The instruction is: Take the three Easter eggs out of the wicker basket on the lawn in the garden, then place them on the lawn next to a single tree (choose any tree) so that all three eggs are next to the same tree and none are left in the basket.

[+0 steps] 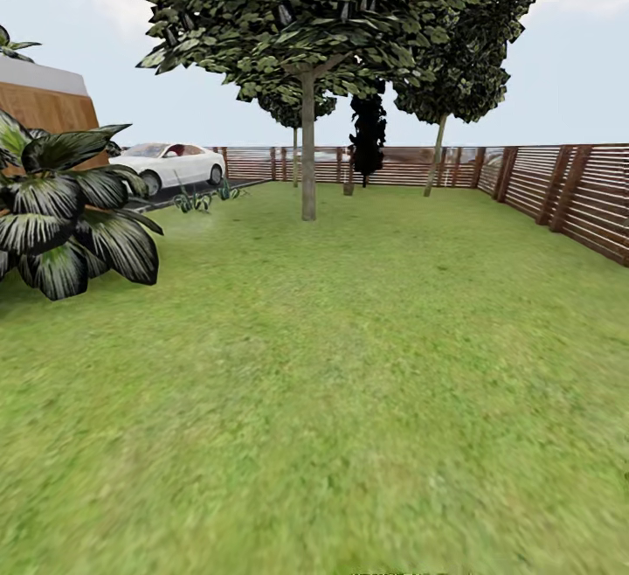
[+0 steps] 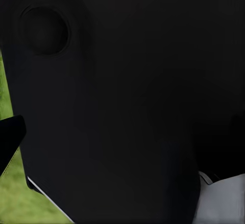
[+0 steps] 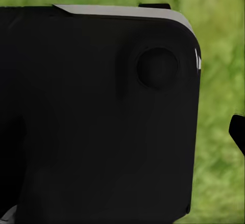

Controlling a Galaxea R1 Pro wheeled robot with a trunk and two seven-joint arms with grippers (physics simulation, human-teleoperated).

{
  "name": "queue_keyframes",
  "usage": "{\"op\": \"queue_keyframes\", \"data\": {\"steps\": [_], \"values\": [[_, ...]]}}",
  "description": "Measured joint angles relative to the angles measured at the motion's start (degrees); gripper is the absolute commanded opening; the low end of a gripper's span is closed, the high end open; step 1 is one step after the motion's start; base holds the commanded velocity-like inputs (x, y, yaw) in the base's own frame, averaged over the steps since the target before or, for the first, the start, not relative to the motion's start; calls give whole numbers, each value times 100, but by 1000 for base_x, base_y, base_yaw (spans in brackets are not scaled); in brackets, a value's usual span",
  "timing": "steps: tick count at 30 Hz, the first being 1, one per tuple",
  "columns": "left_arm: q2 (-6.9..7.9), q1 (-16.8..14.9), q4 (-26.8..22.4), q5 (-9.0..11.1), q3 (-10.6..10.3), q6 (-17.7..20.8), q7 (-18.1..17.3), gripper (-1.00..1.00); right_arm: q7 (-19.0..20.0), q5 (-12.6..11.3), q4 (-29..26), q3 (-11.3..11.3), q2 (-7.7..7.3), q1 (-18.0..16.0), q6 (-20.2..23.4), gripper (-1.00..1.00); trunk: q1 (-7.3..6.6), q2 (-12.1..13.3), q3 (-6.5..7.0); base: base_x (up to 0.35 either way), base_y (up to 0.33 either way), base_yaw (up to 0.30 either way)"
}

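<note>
Green lawn (image 1: 349,400) ahead, tree (image 1: 307,164) beyond; driving, seeking basket. Can't tell either claw's state; next: find it.

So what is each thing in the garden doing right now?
Tree: standing upright on the lawn, pale bare trunk, leafy crown.
Lawn: green grass stretching to the fence.
White car: parked on the dark driveway, at the left.
Wooden fence: standing along the back and right side.
Big leafy plant: growing at the left edge, leaves spread.
</note>
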Motion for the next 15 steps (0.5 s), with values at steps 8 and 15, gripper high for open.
{"op": "queue_keyframes", "data": {"steps": [8,15], "values": [[3,0,-1,-2,0,0,-1,100,0,6,1,1,-7,2,-1,100,0,0,0,0,0,-256],[4,-1,-1,-2,-1,0,-1,100,0,8,7,1,-4,1,-2,100,0,0,0,0,0,-209]]}}
